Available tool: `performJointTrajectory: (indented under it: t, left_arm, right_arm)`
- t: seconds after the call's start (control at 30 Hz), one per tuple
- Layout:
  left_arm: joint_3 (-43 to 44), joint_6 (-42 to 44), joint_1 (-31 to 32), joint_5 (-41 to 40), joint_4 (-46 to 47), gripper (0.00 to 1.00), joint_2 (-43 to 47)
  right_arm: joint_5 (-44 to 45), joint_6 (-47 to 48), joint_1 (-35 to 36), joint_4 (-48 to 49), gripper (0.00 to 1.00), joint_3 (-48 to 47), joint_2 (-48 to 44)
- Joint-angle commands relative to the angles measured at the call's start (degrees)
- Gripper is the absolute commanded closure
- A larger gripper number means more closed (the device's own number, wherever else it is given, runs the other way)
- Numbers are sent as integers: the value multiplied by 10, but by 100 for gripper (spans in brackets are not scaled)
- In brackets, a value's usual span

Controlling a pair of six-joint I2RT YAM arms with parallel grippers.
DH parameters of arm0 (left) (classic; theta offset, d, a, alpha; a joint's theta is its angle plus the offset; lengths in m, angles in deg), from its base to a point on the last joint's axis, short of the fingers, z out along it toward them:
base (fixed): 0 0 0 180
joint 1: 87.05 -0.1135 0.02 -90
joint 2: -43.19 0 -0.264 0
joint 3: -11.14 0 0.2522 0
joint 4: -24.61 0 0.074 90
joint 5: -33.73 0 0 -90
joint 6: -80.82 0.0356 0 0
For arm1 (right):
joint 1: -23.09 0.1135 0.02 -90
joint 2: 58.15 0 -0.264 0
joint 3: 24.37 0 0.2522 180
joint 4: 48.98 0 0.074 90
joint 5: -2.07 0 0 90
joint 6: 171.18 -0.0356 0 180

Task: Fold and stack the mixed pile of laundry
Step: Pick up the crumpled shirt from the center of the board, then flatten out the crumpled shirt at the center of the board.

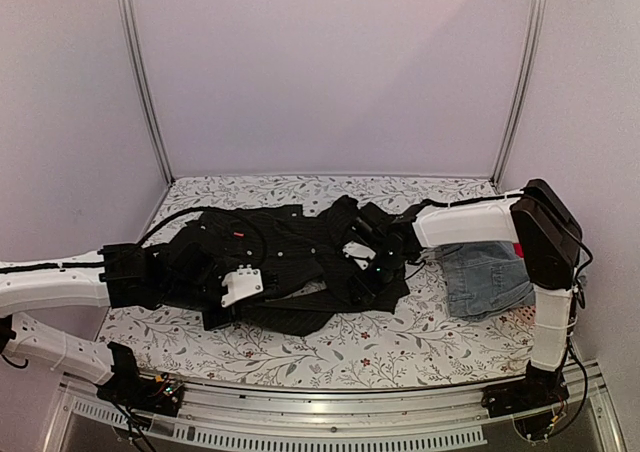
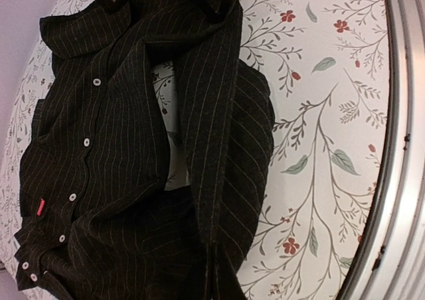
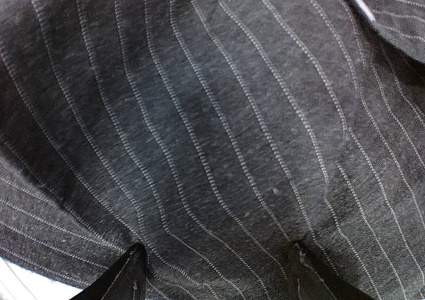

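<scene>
The black pinstriped button shirt [image 1: 290, 252] lies spread across the middle of the flowered table. My left gripper [image 1: 255, 290] rests at its near left edge, shut on a fold of the shirt [image 2: 119, 147]. In the left wrist view its fingers are hidden and the cloth gathers to a pinch at the bottom centre. My right gripper [image 1: 372, 272] presses down on the shirt's right side. There its dark fingertips [image 3: 133, 277] stand wide apart, dug into the pinstriped cloth [image 3: 212, 114], open around it. A faded light-blue denim piece [image 1: 488, 277] lies to the right, under the right arm.
A metal rail [image 1: 300, 397] runs along the table's near edge, close to the shirt's hem [image 2: 392, 147]. A pink perforated basket corner [image 1: 522, 319] shows beside the denim. White walls with metal posts [image 1: 145, 92] close in the back and sides.
</scene>
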Motion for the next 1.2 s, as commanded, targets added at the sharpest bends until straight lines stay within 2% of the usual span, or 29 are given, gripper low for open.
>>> performJointTrajectory:
  t: [0.0,0.03,0.13,0.2,0.33,0.43,0.53,0.6,0.67,0.8,0.9,0.97,1.07,1.17]
  left_arm:
    - [-8,-18,5,-21,-10,100,13]
    - [-7,-22,6,-29,-11,100,16]
    - [-9,-29,1,-61,-12,100,36]
    - [-11,-30,-4,-82,-11,100,58]
    - [-5,-20,-6,-123,-7,100,89]
    - [5,-2,-3,-60,-44,100,80]
    - [-3,-8,14,-37,-75,100,50]
    - [-5,-12,26,-66,-67,100,49]
    - [14,-26,17,-130,-36,100,69]
    - [42,-37,-55,-231,83,100,144]
    - [99,-66,-167,-191,118,100,152]
    - [146,-87,-218,-183,125,100,130]
    - [214,-96,-247,-199,146,100,95]
    - [278,-123,-262,-245,186,100,70]
  right_arm:
    - [91,-24,-1,-18,42,18,8]
    - [102,-26,-3,-21,46,16,2]
    - [117,-28,-20,-28,81,7,-23]
    - [115,-27,-39,-31,98,-8,-42]
    - [87,-28,-81,-36,100,-69,-80]
    - [28,-34,-116,-46,100,-130,-98]
    - [-15,-42,-150,-56,100,-165,-101]
    - [-29,-44,-164,-62,100,-186,-101]
    - [-31,-42,-174,-69,100,-206,-102]
    - [-35,-53,-201,-71,100,-245,-124]
    - [-38,-62,-217,-67,100,-296,-135]
    - [-47,-60,-219,-79,100,-353,-127]
    - [-64,-51,-219,-103,100,-466,-100]
    - [-86,-39,-219,-113,100,-537,-80]
